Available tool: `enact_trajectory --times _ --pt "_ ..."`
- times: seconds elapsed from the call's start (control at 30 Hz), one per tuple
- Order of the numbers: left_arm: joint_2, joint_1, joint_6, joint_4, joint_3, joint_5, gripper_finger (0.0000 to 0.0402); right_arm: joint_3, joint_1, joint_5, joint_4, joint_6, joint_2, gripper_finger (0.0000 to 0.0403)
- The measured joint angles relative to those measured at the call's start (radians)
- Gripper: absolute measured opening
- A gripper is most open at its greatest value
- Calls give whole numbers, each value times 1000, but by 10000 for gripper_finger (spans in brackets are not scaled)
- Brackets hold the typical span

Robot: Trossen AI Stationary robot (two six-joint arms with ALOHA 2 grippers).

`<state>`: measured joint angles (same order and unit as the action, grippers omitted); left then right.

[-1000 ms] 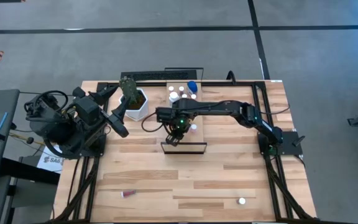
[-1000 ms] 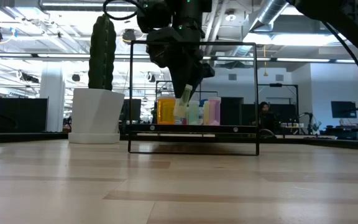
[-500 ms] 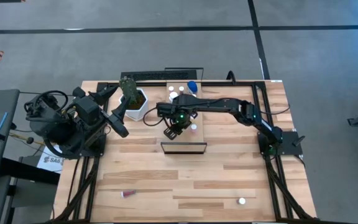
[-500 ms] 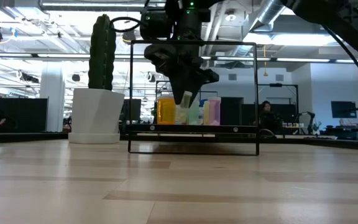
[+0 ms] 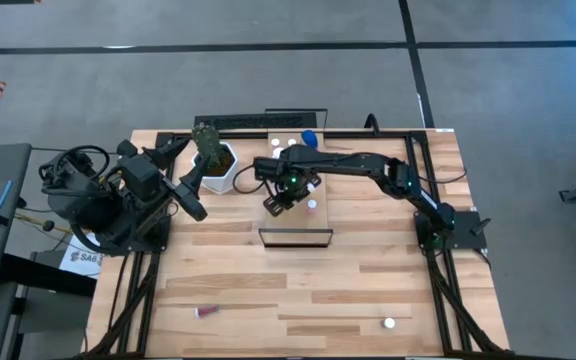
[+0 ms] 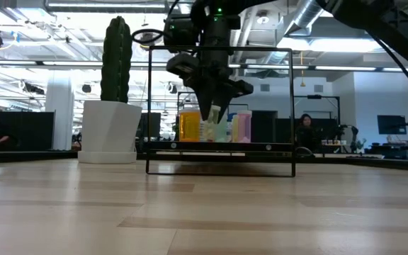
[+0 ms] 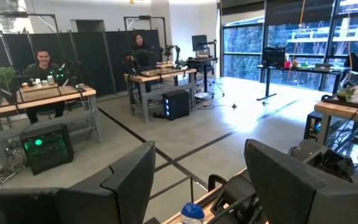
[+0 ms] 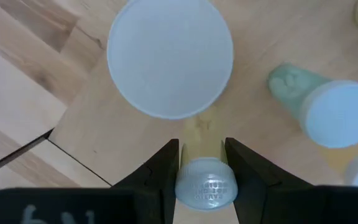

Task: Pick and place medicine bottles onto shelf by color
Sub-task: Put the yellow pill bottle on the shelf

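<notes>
In the high view the right gripper (image 5: pixel 280 201) hung over the shelf (image 5: pixel 320 215) at the frame's upper centre, its fingers (image 8: pixel 163 169) clenched on a small pale bottle (image 8: pixel 205 182), just beside the other medicine bottles (image 6: pixel 214 127) standing there. The left gripper (image 5: pixel 196 205) waited at the centre left beside the cactus pot (image 5: pixel 220 165), its fingers spread apart. One reddish bottle (image 5: pixel 205 312) lay at the lower left of the table (image 5: pixel 228 280), and a white one (image 5: pixel 389 323) at the lower right.

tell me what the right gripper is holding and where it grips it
The right gripper holds a small yellowish-green medicine bottle above the shelf, fingers clamped on its sides just below the cap.
</notes>
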<state>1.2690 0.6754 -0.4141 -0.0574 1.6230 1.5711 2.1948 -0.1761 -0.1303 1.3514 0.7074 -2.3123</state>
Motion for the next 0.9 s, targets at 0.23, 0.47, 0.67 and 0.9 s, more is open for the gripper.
enact_trajectory --times 0.23,0.47,0.67,0.9 --pt "0 0 0 22 0 0 238 -63 17 -2 -39 -5 4 136" --pt "0 0 -17 22 0 0 238 -74 18 -1 -42 -11 0 136" --pt "0 0 -18 23 0 0 238 -73 18 -1 -4 -36 0 136" --pt "0 0 -18 23 0 0 238 -73 19 -2 132 -62 0 136"
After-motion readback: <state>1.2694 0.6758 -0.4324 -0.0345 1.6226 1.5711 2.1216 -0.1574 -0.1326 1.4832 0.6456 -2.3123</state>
